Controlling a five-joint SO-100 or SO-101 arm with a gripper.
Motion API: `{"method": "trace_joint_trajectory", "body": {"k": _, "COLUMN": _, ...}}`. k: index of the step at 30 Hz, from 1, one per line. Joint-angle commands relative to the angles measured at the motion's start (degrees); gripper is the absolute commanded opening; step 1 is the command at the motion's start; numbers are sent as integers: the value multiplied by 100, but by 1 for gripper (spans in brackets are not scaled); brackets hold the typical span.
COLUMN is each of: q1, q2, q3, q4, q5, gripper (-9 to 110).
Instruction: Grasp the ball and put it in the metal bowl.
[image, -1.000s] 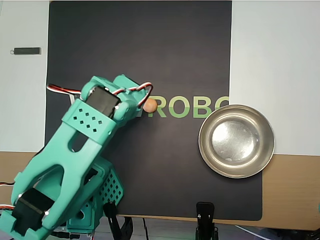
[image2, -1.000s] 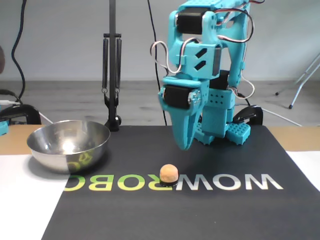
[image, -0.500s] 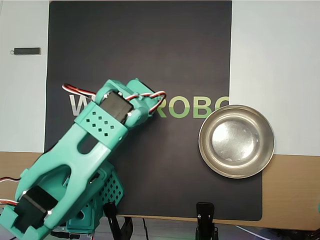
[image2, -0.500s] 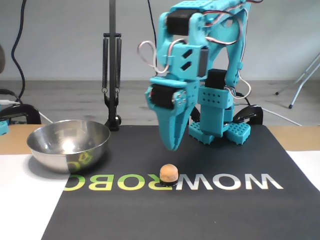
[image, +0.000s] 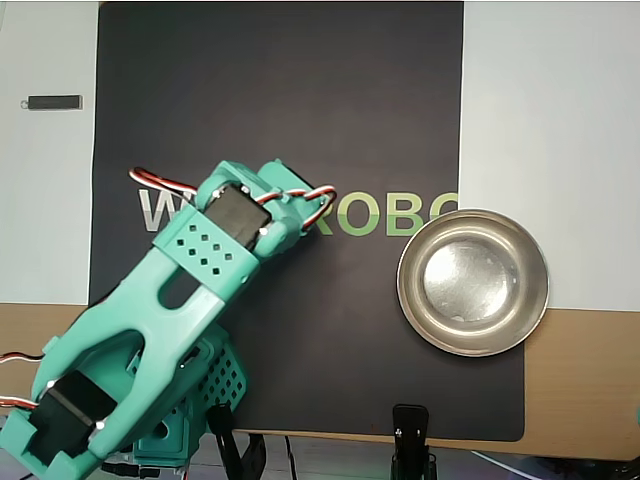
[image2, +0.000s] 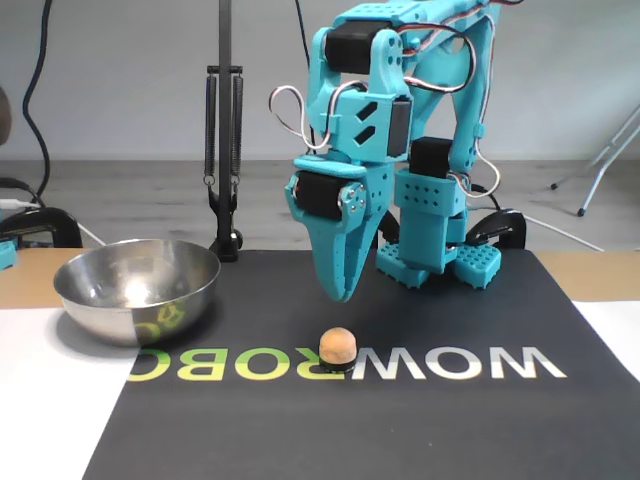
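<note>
Teal printed gripper (image2: 342, 293) hangs fingertips-down above the small peach-orange ball (image2: 337, 346), apart from it, fingers together, holding nothing. Ball rests on black lettered mat (image2: 400, 430), hidden overhead. Shiny steel bowl (image2: 137, 288) empty, well apart.

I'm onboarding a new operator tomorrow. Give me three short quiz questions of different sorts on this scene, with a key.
1. True or false: the ball already lies in the metal bowl.
2. In the fixed view, the gripper is: A) above the ball, not touching it; B) closed around the ball; C) inside the bowl.
3. Fill in: in the overhead view the ball is hidden by the ____.

Key:
1. False; it rests on the black mat, on the printed lettering.
2. A.
3. Arm.
</note>
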Motion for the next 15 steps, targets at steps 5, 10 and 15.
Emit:
{"method": "trace_joint_trajectory", "body": {"k": 5, "q1": 18, "q2": 0, "q3": -26, "q4": -53, "q5": 9, "gripper": 0}}
{"method": "trace_joint_trajectory", "body": {"k": 10, "q1": 123, "q2": 0, "q3": -18, "q4": -220, "q5": 9, "gripper": 0}}
{"method": "trace_joint_trajectory", "body": {"k": 15, "q1": 193, "q2": 0, "q3": -18, "q4": -220, "q5": 0, "gripper": 0}}
